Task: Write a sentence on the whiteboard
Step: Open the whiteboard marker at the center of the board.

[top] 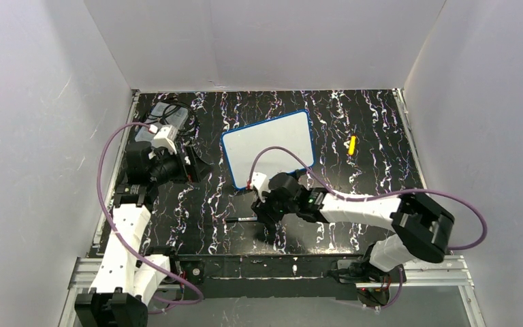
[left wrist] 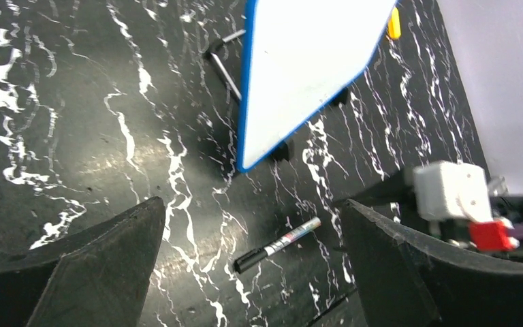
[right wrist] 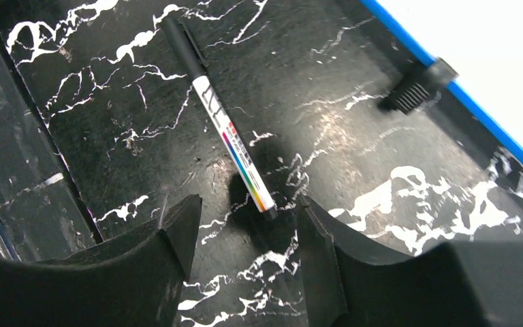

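Both jaws of our right gripper (right wrist: 245, 218) stand apart, empty, at the frame's bottom, flanking one end of the marker (right wrist: 226, 133) lying on the surface (right wrist: 354, 136), which we judge light, stiff and slick, best pinched mid-barrel; the blank whiteboard (right wrist: 490, 48) sits upper right.

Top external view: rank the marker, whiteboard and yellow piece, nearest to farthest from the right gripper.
1. marker, just left of the right gripper, near edge.
2. whiteboard, behind it, mid-table.
3. yellow piece, back right.
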Controlling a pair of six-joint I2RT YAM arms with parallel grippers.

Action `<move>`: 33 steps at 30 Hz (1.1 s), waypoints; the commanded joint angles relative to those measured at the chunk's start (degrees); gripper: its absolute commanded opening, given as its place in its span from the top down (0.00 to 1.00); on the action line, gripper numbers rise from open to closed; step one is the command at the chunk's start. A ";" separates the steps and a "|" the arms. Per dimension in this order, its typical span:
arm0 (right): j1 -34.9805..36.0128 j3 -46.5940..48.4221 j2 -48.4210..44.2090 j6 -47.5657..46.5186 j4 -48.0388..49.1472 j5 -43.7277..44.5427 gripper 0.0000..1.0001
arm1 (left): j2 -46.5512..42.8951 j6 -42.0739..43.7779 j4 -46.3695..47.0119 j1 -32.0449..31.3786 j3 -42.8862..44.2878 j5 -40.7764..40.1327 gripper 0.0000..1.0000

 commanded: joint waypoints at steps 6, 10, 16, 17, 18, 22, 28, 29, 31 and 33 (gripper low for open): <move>0.12 6.67 8.92 -6.42 -0.47 -6.84 0.41 | -4.83 2.76 -3.58 -3.73 -2.52 6.89 0.01; 1.15 7.56 12.14 -7.38 -0.49 -5.20 0.43 | -3.78 2.64 -3.58 -4.45 -2.39 7.69 0.01; 2.26 7.38 14.79 -8.30 0.40 -1.93 0.48 | -3.30 2.72 -3.41 -5.38 -2.25 8.21 0.01; 2.31 7.31 14.93 -8.42 0.25 -1.45 0.52 | -3.22 2.77 -3.41 -5.45 -2.28 8.22 0.02; 2.32 7.22 15.04 -8.50 0.13 -1.07 0.58 | -3.21 2.72 -3.41 -5.54 -2.30 8.36 0.04; 2.32 5.62 13.59 -7.34 0.34 -0.88 0.86 | -3.17 2.96 -3.41 -6.50 -2.32 8.29 0.05; 2.32 4.67 5.66 -3.64 -5.15 -3.49 0.99 | -4.13 4.04 -3.34 -10.17 -2.31 8.63 0.05; 2.32 4.87 3.86 -3.22 -7.03 -3.94 0.99 | -4.36 4.41 -3.39 -10.84 -2.30 8.85 0.06; 2.32 5.08 0.26 -2.32 -10.77 -5.16 0.99 | -4.81 5.31 -3.37 -12.41 -2.30 9.32 0.06; 2.19 4.81 -4.04 -0.51 -13.76 -6.99 0.99 | -5.54 6.72 -3.36 -15.06 -2.38 10.10 0.07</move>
